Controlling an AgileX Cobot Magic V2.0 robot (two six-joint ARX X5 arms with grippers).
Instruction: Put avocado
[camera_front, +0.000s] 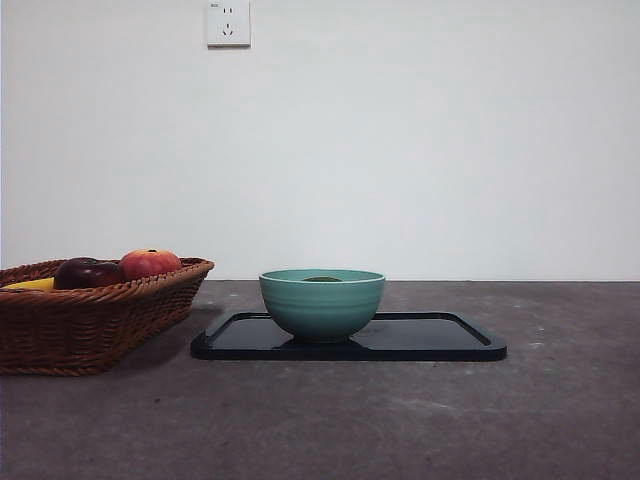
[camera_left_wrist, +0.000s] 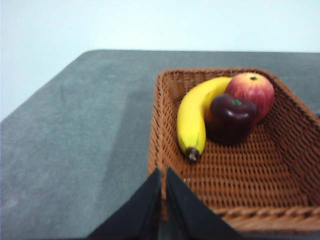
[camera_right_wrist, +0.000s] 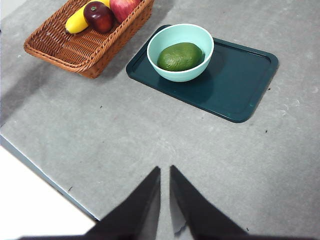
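Note:
The dark olive-green avocado (camera_right_wrist: 180, 56) lies inside the light teal bowl (camera_right_wrist: 205, 40), which stands on the dark tray (camera_right_wrist: 240, 75). In the front view only the avocado's top (camera_front: 322, 279) shows above the bowl's rim (camera_front: 322, 305). My right gripper (camera_right_wrist: 165, 172) is shut and empty, high above the table, well back from the tray. My left gripper (camera_left_wrist: 163, 174) is shut and empty, beside the near edge of the wicker basket (camera_left_wrist: 250, 195).
The wicker basket (camera_front: 90, 320) stands left of the tray (camera_front: 440, 340). It holds a banana (camera_left_wrist: 192, 117), a dark purple-red apple (camera_left_wrist: 231, 117) and a red-orange fruit (camera_left_wrist: 252, 90). A wall socket (camera_front: 228, 22) is on the back wall.

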